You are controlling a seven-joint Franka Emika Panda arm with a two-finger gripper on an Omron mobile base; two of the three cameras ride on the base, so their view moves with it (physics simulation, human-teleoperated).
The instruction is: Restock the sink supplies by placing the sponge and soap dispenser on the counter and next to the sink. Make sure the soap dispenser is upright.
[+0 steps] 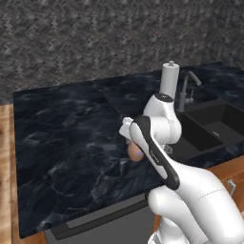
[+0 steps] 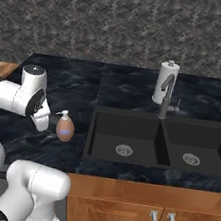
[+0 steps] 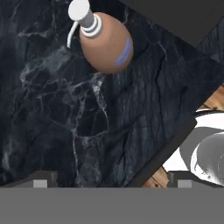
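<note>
So the soap dispenser (image 3: 106, 43) stands upright on the counter (image 3: 52, 113) just left of the sink (image 2: 128, 135), up around 11 o'clock from the gripper (image 3: 109, 183), whose tips sit spread wide and empty.

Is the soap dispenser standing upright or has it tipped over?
Upright. In the right base view the soap dispenser stands on its base on the counter, left of the sink, pump top uppermost.
</note>
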